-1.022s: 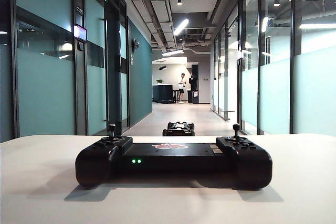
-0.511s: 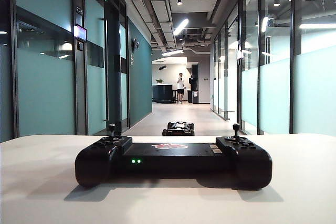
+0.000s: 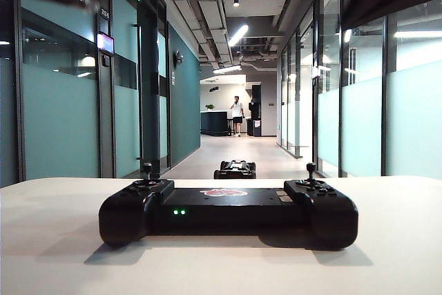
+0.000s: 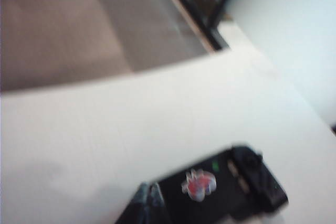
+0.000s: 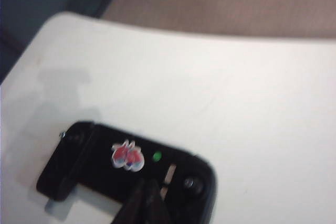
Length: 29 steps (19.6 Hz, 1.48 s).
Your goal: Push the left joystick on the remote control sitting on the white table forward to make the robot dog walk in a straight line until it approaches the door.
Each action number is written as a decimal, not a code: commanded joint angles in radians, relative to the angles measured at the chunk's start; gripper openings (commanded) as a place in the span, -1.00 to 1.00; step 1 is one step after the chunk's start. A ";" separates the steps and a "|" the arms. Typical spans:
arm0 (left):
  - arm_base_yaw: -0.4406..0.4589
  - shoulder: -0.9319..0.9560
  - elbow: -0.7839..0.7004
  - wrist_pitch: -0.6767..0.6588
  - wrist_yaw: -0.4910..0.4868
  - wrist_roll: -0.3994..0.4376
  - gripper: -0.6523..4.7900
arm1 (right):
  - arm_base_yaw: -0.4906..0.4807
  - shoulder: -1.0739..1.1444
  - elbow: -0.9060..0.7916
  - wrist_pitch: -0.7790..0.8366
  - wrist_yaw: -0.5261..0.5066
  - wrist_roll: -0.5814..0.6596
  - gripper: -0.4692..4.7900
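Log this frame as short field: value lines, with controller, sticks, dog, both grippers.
controller: remote control flat on white table, green lights lit
left joystick: upright, untouched
right stick: upright, untouched
robot dog: on corridor floor beyond the table
left gripper: shut, above the remote, no contact
right gripper: shut, above the remote, no contact

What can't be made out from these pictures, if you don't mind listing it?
- Left gripper: left wrist view is blurred and cuts it off at the edge; fingertips look together. In the exterior view, only a dark blur top left.
- Right gripper: right wrist view, likewise cut off; shut.
- Left joystick: lost in the left wrist view, blurred in the right.
- Robot dog: exterior view, too small for detail; the white table hides its legs.
- Remote control: button markings unreadable.
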 commanded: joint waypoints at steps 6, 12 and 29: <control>-0.027 0.016 0.010 -0.002 0.072 0.005 -0.78 | 0.013 0.237 0.170 -0.226 -0.025 0.117 -0.73; -0.027 0.016 0.010 0.029 0.089 0.005 -0.78 | 0.014 0.424 0.240 -0.364 -0.158 0.118 0.75; -0.027 0.016 0.010 0.033 0.117 0.005 -0.78 | 0.024 0.611 0.242 -0.381 -0.115 0.108 0.75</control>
